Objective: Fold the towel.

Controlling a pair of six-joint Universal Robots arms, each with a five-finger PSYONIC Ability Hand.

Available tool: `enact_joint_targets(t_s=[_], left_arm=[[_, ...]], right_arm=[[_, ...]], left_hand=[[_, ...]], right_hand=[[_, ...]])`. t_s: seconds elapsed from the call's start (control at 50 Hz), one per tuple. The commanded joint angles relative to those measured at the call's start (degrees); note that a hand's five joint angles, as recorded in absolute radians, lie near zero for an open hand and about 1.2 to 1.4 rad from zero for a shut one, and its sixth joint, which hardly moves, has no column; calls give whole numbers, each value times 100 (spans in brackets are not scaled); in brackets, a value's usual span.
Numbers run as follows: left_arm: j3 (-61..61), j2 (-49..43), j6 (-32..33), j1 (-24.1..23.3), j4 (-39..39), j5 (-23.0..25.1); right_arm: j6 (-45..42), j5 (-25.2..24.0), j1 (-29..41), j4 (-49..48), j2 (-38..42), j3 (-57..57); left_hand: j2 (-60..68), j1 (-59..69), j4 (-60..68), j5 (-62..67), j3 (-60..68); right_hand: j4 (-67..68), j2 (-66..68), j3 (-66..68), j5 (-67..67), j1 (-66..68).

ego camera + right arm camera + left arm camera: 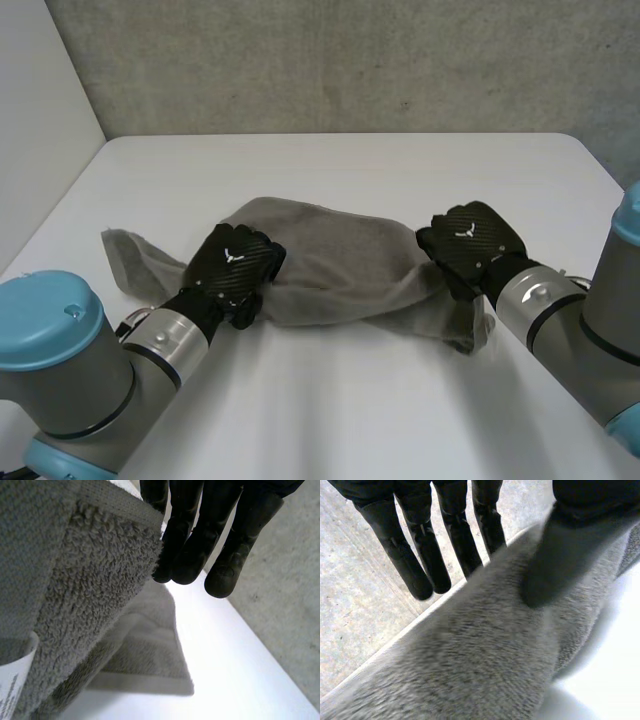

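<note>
Reaches in from the near edge on both sides: left arm (70, 350) low at the left, right arm (600, 300) at the right, grey with light-blue caps, above the white table (350, 410).

Just past the arms, black hands on a grey towel (340, 265). Left hand (235, 265) set on the towel's left part, a loose flap lying flat on the table to its left. Right hand (470, 243) at the towel's right end, cloth drooping beneath it to the tabletop.

From the left wrist: holds its fingers (417, 555) straight and slightly spread on the far side of a raised fold, two tips hidden behind the fold's edge. Presses the thumb (560, 555) into the near side of the pile — pinches the towel between thumb and fingers.

From the right wrist: holds its fingers close together and lightly bent, with the towel's hemmed edge touching the innermost one. Holds that corner clear of the table, thumb hidden behind the cloth. White label (12, 685) at the corner, print too small to read. Beneath it, another layer of towel flat on the table.

Lies crumpled in a long heap across the table's middle, stretched between the two hands — humped by the left hand, lower toward the right.

Farther back, bare white tabletop, then a rough grey concrete wall (350, 60), with a pale panel (40, 100) at the far left.
</note>
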Motion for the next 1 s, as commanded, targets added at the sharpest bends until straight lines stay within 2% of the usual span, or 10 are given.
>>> enact_joint_targets(t_s=[0.02,0.12,0.3,0.44,0.66,0.8,0.86,0.88,0.92,1.0], left_arm=[[27,15,32,83,-62,-9],[10,41,41,285,-89,-9],[10,-3,76,1173,-116,114],[159,-275,584,1945,-142,833],[229,-645,1412,2219,-599,1028],[98,-601,1474,2228,-968,1037],[10,-548,1474,2245,-1012,1037],[10,-548,1474,2245,-1012,1037],[-25,-461,1465,2289,-1099,1028],[-61,-337,1447,2289,-1214,1028]], right_arm=[[12,362,-4,-31,181,106],[-6,469,-136,-31,217,132],[-41,469,-329,-40,208,202],[-58,460,-347,-48,208,299],[-58,495,-338,-101,252,317],[-41,521,-355,-84,261,325],[-41,521,-364,-40,261,325],[-41,521,-364,-40,261,325],[-15,521,-355,4,252,325],[29,521,-364,48,243,325]], left_hand=[[-2356,-2333,-2360,-3449,-2415],[-2916,-2894,-2920,-4009,-2976],[-3152,-3129,-3156,-4245,-3211],[-3102,-3079,-3105,-4195,-3161],[-2866,-2843,-2870,-3959,-2925],[-1773,-1750,-1776,-2865,-1832],[506,529,503,-587,447],[515,538,511,-578,456],[2089,2112,2085,996,2030],[3002,3025,2999,1910,2943]], right_hand=[[377,355,353,219,374],[377,355,353,219,374],[377,355,353,219,374],[377,355,353,219,374],[377,355,353,219,374],[377,355,353,219,374],[377,355,353,219,374],[377,355,353,219,374],[377,355,353,219,374],[377,355,353,219,374]])
